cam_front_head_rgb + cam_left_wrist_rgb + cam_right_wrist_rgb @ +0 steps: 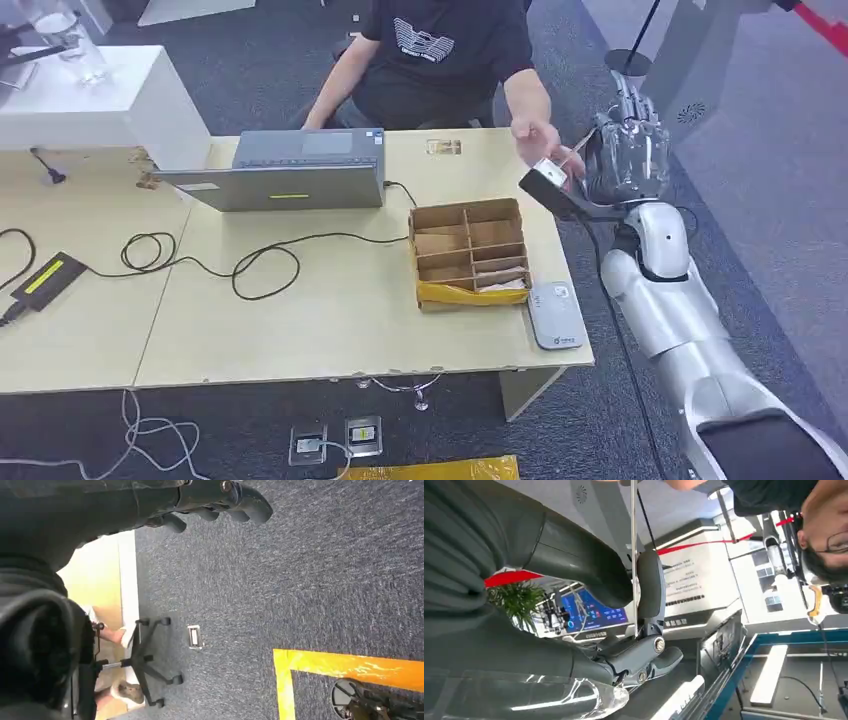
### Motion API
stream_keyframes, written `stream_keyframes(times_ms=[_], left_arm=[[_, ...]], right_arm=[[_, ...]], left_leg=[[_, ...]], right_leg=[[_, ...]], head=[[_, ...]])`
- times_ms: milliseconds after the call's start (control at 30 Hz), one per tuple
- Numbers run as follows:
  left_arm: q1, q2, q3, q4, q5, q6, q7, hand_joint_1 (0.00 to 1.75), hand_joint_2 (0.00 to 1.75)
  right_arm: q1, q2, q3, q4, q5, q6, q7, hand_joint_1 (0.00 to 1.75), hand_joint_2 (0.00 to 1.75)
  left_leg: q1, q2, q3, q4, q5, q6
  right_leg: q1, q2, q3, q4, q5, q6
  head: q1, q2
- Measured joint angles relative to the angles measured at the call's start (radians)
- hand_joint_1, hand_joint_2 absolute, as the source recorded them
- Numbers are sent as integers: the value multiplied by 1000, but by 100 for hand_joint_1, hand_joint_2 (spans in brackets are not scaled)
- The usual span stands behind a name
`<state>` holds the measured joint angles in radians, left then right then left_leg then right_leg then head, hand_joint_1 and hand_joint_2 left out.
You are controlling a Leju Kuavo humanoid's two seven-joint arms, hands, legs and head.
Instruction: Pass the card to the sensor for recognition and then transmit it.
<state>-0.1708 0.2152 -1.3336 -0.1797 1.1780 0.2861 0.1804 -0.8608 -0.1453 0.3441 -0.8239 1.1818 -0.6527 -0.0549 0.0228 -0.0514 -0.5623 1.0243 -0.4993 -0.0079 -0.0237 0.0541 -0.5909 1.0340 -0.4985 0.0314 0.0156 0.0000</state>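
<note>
On the table (300, 330), left to right, sit a laptop (290, 170), a divided cardboard box (470, 250) and the sensor (556, 315). Beyond its right edge, the right hand (625, 155) pinches the card (634, 555) upright, offered toward a person's hand (540, 135), apparently for handover; the left hand (220, 500) hangs loosely curled, holding nothing

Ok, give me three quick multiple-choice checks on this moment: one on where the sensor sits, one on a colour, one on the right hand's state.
1. Where is the sensor?
A. on the laptop
B. on the table, beside the cardboard box
C. on the floor

2. What colour is the person's shirt?
A. black
B. white
C. red

3. The right hand is:
A. flat on the table
B. raised, pinching the card
C. inside the box

Answers:
1. B: it lies by the box near the table's front right corner.
2. A: the shirt is black with a pale print.
3. B: the card shows edge-on between its fingers, and the person's hand is right at it.
</note>
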Motion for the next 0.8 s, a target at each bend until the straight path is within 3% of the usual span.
stream_keyframes(times_ms=[300,333,367,800], left_arm=[[-1,1,0,0,1,-3,1,0,0],[-1,1,0,0,0,-4,1,0,0],[-1,1,0,0,-1,-4,1,0,0],[-1,1,-18,0,-5,-5,15,0,0]], right_arm=[[-32,31,0,91,5,-9,12,175,175],[-34,32,0,103,6,-12,17,24,175],[-35,33,0,110,7,-12,19,0,175],[-36,31,0,153,32,-28,36,0,175]], left_leg=[[0,0,0,0,0,0],[0,0,0,0,0,0],[0,0,0,0,0,0],[0,0,0,0,0,0]], right_leg=[[0,0,0,0,0,0],[0,0,0,0,0,0],[0,0,0,0,0,0],[0,0,0,0,0,0]], head=[[0,0],[0,0],[0,0],[0,0]])
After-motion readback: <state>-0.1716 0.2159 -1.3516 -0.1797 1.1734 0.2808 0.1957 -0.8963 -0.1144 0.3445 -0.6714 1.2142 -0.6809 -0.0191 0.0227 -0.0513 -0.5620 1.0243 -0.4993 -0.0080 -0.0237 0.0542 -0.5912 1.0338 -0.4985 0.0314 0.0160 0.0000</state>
